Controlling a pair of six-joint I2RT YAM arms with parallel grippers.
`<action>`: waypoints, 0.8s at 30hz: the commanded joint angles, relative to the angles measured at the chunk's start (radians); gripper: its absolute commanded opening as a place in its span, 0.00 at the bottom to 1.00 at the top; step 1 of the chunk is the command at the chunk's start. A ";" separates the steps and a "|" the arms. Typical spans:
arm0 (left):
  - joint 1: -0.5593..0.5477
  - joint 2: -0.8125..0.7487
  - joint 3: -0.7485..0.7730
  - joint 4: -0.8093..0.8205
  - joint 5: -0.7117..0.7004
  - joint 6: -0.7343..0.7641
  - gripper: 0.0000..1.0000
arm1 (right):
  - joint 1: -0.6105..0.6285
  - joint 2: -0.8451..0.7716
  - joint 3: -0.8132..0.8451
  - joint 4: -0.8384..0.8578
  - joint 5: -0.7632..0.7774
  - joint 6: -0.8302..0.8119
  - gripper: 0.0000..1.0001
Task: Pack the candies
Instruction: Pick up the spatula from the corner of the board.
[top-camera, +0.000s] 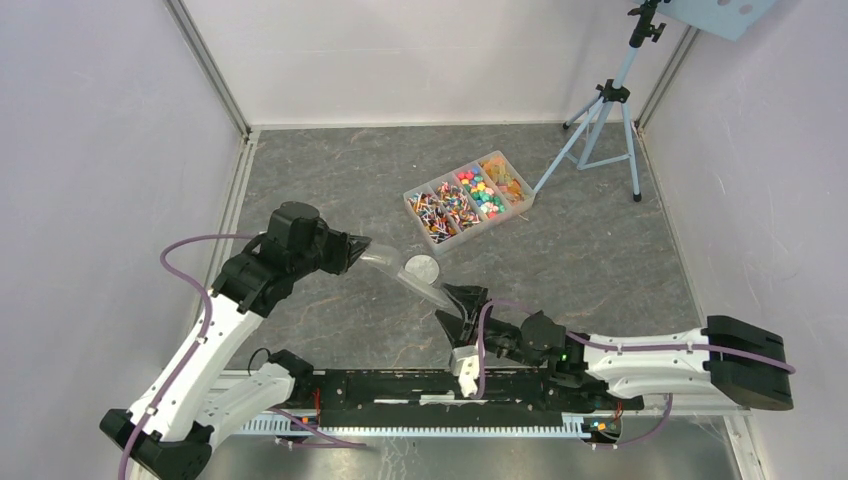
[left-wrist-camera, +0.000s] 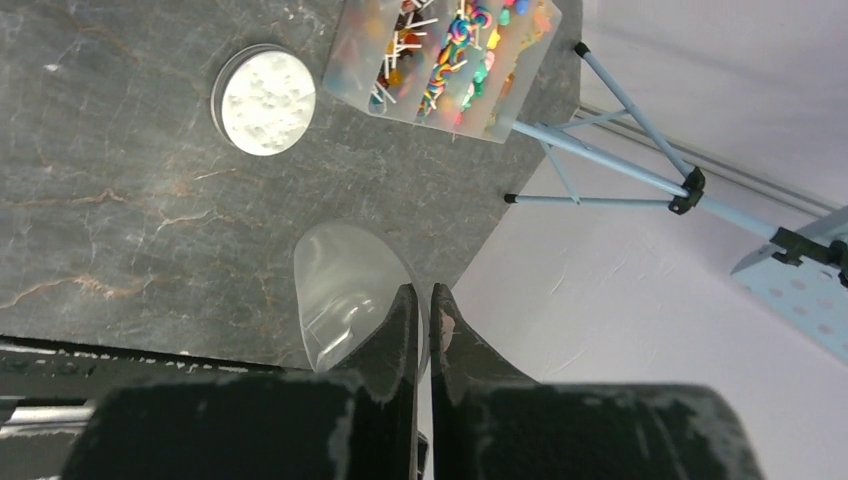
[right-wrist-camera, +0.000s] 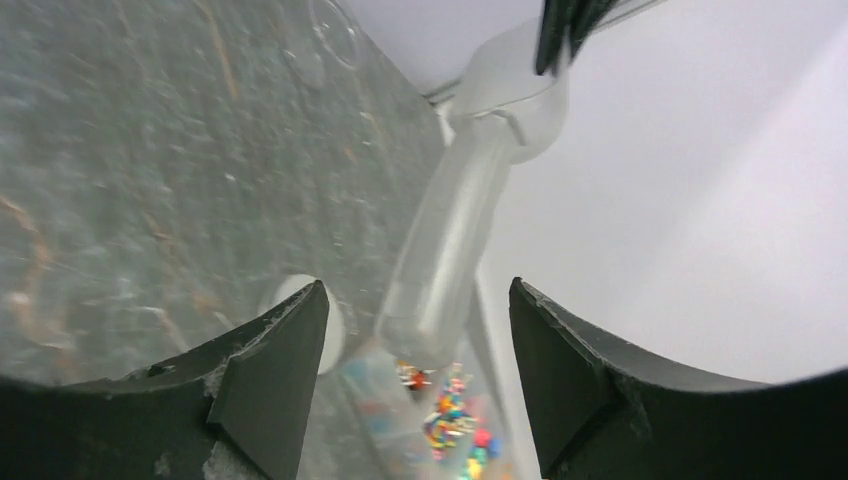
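The candies (top-camera: 470, 198) fill a clear divided tray (top-camera: 413, 200) at the middle back; they also show in the left wrist view (left-wrist-camera: 450, 45) and, blurred, in the right wrist view (right-wrist-camera: 450, 420). My left gripper (top-camera: 362, 252) is shut on the edge of a clear plastic scoop (top-camera: 415, 280), seen close in the left wrist view (left-wrist-camera: 345, 290) with the gripper (left-wrist-camera: 424, 292) pinching its rim. The scoop hangs slanted towards my right gripper (top-camera: 455, 308), which is open. In the right wrist view the scoop's lower end (right-wrist-camera: 445, 250) lies between the spread fingers of that gripper (right-wrist-camera: 418, 288), untouched.
A round grey lid (top-camera: 422, 268) lies flat on the table under the scoop, near the tray; it also shows in the left wrist view (left-wrist-camera: 265, 100). A light blue tripod (top-camera: 605, 110) stands at the back right. Walls close the sides and back.
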 joint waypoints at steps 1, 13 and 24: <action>0.003 0.002 0.053 -0.093 -0.012 -0.112 0.02 | 0.019 0.059 0.011 0.242 0.080 -0.346 0.72; 0.004 -0.027 0.088 -0.160 -0.048 -0.148 0.02 | 0.080 0.152 0.031 0.295 0.156 -0.555 0.63; 0.005 -0.020 0.072 -0.160 -0.007 -0.153 0.02 | 0.128 0.206 0.059 0.317 0.178 -0.577 0.50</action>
